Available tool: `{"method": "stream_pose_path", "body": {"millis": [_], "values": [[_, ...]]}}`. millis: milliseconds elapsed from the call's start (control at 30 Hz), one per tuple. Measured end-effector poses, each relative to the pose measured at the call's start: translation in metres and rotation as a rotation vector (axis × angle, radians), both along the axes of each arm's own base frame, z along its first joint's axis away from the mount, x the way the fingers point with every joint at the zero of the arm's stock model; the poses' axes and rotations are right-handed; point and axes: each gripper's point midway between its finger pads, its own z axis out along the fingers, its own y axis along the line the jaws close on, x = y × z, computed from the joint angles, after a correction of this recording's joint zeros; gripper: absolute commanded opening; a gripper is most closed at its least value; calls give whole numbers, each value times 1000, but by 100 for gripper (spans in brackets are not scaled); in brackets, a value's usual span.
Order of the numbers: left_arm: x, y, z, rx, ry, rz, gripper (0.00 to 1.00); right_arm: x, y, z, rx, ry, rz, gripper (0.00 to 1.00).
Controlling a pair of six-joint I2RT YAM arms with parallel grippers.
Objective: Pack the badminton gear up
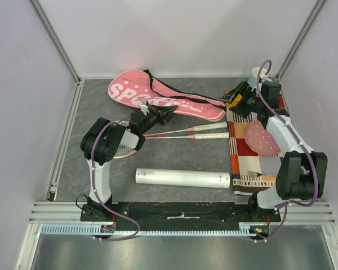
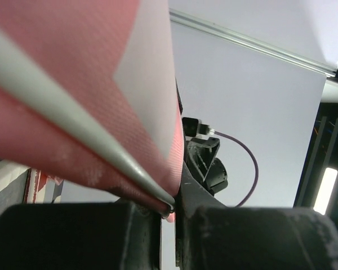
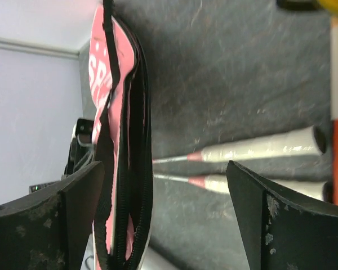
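Left tool (image 1: 159, 115) is clenched on the upper lip of the racket bag (image 1: 132, 90), with pink fabric pinched between its fingers. Right tool (image 1: 237, 100) is released, jaws wide, facing the unzipped mouth. The bag lies at the far side of the tabletop (image 1: 174, 158), and the two rackets (image 1: 180, 134) lie just in front of it, handles rightward. Recommendation: hold the lip raised and taut so the mouth gapes before any racket is fed in.
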Motion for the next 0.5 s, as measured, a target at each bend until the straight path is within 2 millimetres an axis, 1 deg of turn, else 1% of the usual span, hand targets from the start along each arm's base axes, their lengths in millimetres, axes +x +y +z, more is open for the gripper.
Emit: {"method": "stream_pose_path", "body": {"millis": [33,67,167,200,267,300,333,367,400,433,467,500], "values": [[-1,0,0,0,-1,-4,2,-5,6,-11,22,36,8,96],[-2,0,-1,0,-1,-7,2,-9,11,-16,44,55,20,95],[-8,1,-8,6,11,-15,2,-10,28,-17,96,44,57,88],[-10,1,-11,10,19,-21,2,-8,32,-16,105,33,66,83],[-14,1,-15,15,29,-29,2,-4,48,-15,129,14,100,72],[-15,1,-16,17,32,-32,2,-2,57,-14,150,5,121,55],[-16,1,-17,18,33,-37,2,0,68,-14,175,-9,147,50],[-16,1,-17,20,33,-39,2,0,75,-16,188,-12,164,49],[-17,2,-18,24,31,-41,2,1,81,-19,202,-13,177,42],[-17,2,-19,29,29,-43,2,2,85,-21,214,-12,187,39],[-18,3,-21,36,27,-45,2,4,88,-23,225,-9,191,38],[-19,4,-23,43,24,-45,2,5,90,-22,231,-15,194,39]]}}
